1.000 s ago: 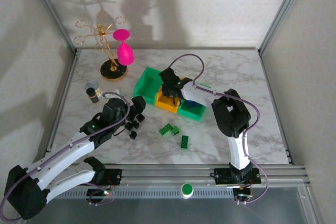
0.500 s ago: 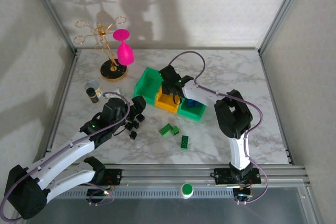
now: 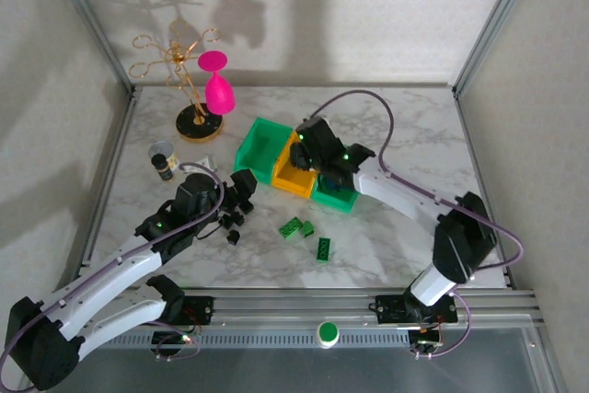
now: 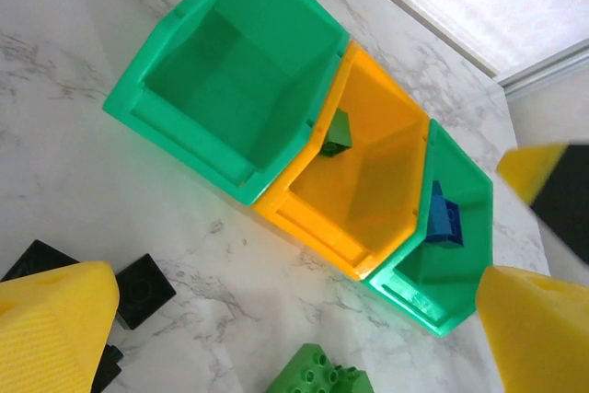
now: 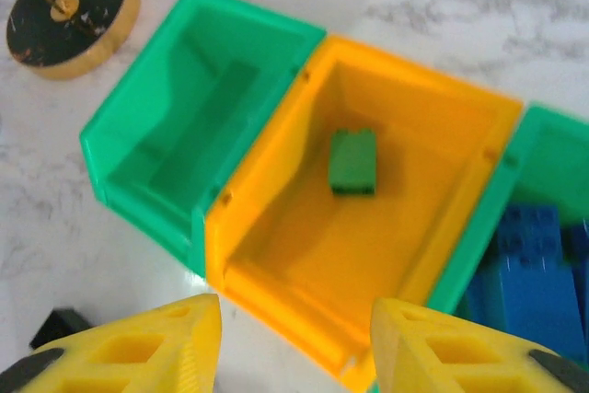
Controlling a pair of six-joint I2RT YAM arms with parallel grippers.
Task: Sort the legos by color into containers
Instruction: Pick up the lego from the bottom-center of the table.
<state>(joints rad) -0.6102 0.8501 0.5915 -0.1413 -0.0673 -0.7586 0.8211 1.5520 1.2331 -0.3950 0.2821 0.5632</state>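
Green lego (image 5: 353, 161) in the middle orange bin (image 5: 276, 264); right gripper (image 5: 294, 338) above, jaws apart, empty; left gripper (image 4: 294, 319) jaws wide.

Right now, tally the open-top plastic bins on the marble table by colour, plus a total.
Green open-top rectangular plastic bins: 2
Yellow-orange open-top rectangular plastic bin: 1
Total: 3
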